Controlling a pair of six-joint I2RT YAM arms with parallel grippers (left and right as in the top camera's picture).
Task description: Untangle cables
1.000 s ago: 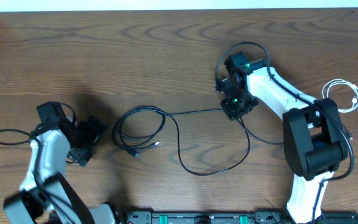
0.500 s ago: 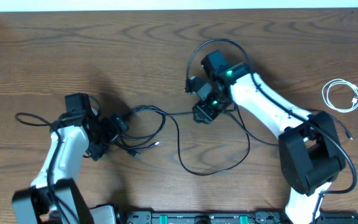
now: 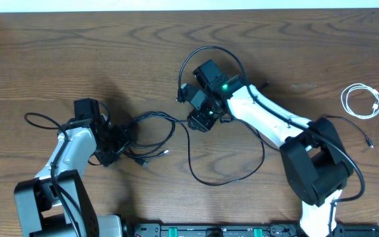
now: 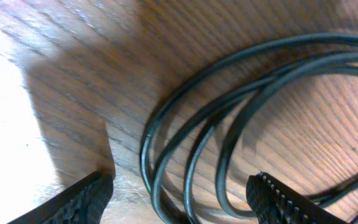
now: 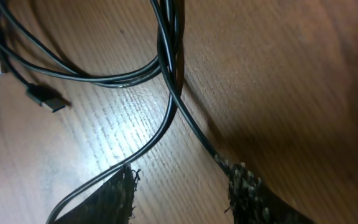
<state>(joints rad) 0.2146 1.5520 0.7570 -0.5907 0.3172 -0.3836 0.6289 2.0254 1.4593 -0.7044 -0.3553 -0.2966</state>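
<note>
A coil of thin black cables (image 3: 149, 133) lies left of centre, with two small plugs (image 3: 155, 157) at its lower edge. One strand runs right and sags in a wide loop (image 3: 210, 182). My left gripper (image 3: 115, 142) is at the coil's left edge. In the left wrist view it (image 4: 182, 202) stands open, with several cable strands (image 4: 229, 124) lying between the fingers (image 4: 86, 199). My right gripper (image 3: 200, 119) hovers where the strand leaves the coil. It (image 5: 179, 193) is open over bare wood, with cable strands (image 5: 173, 74) passing beside both fingertips. A white cable (image 3: 362, 101) lies coiled at the far right.
A thicker black cord (image 3: 209, 56) arcs over the right arm's wrist, and another (image 3: 41, 120) trails left of the left arm. A thin black cable end (image 3: 370, 143) lies near the right arm's base. A dark rail (image 3: 216, 230) runs along the table's front edge.
The left arm moved right to the coil's edge and its jaws narrowed a little. The right arm swung left along the strand toward the coil. The cables barely shifted.
</note>
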